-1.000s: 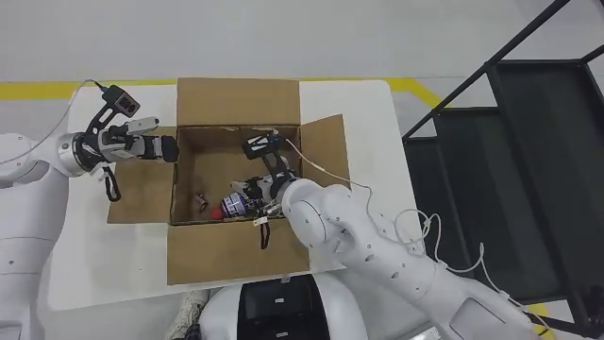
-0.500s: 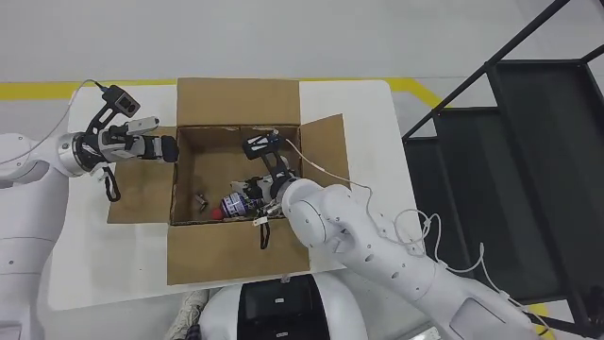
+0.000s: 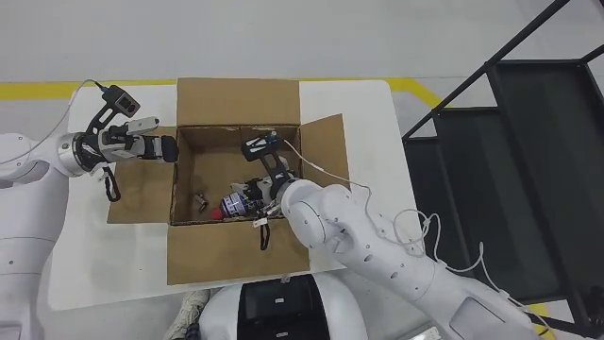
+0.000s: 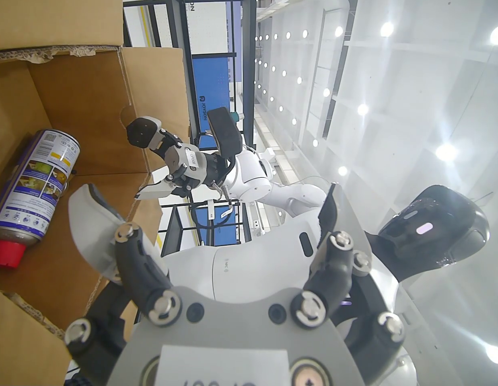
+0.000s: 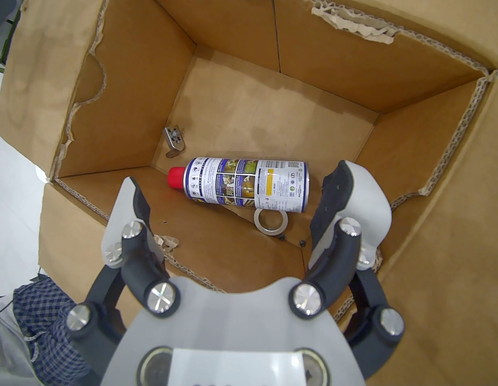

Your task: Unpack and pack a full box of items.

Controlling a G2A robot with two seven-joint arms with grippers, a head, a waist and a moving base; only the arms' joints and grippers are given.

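Found the box [image 3: 236, 102] open at centre of the top view, flaps spread on the white table [image 3: 359, 104]. Counted 3 items on its floor:
- spray can [image 5: 245, 184] on its side at lower centre of the right wrist view, red cap toward frame left
- pale ring [image 5: 271, 220] just below the can in frame, seemingly touching it
- small metal bracket [image 5: 174, 142] apart from both, up-left near a corner

Noted 2 dark specks [image 5: 283, 237] beside the ring, too small to identify.

Saw the right gripper [image 5: 235, 188] held over the can inside the box, fingers spread wide, nothing between them; contact with the can not evident. Saw the left gripper [image 4: 208, 198] outside the box wall at left of the top view, fingers likewise apart and empty.

Judged the unpacking half in hand, with the can as the likely pick. Reckoned the next move called for a drop until the pads straddle the can's mid-body across its width, then a firm close. Flagged 2 risks: smooth round wall could roll or slip, and the ring alongside could get nudged
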